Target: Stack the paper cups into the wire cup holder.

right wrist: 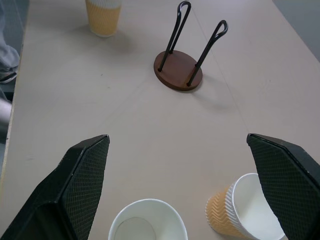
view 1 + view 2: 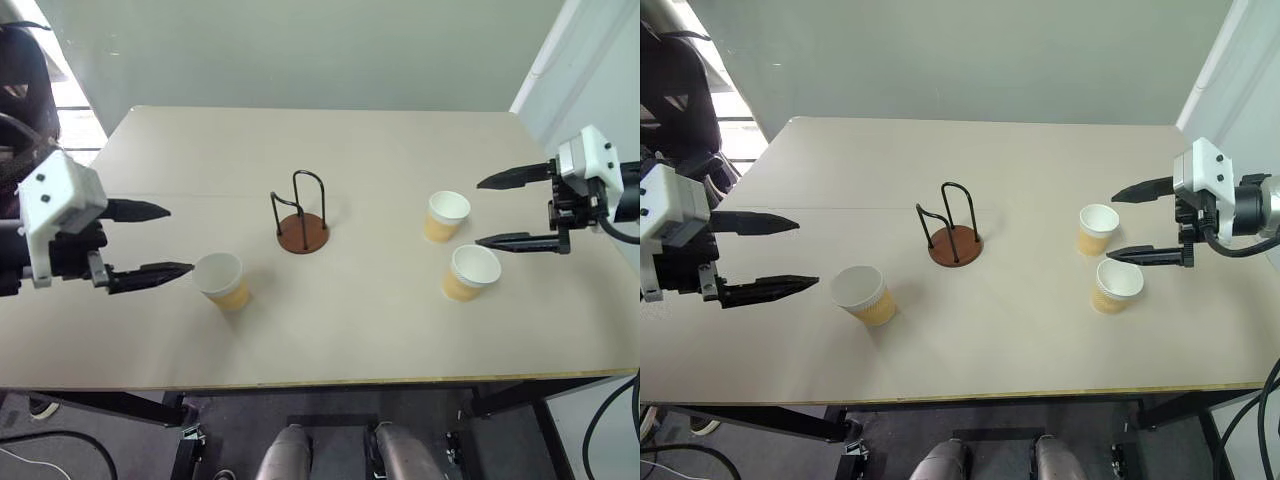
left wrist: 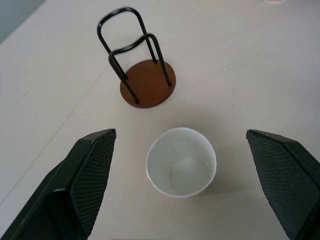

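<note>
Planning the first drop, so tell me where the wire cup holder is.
The wire cup holder stands empty near the table's middle in the head views, with one paper cup on its left and two paper cups on its right.

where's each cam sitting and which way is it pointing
Head stereo pair: looks forward and down over the table; left gripper and right gripper show, jaws open.
Left wrist: looks along its jaws at one paper cup.
Right wrist: looks over two paper cups.
All views share the wire cup holder.
</note>
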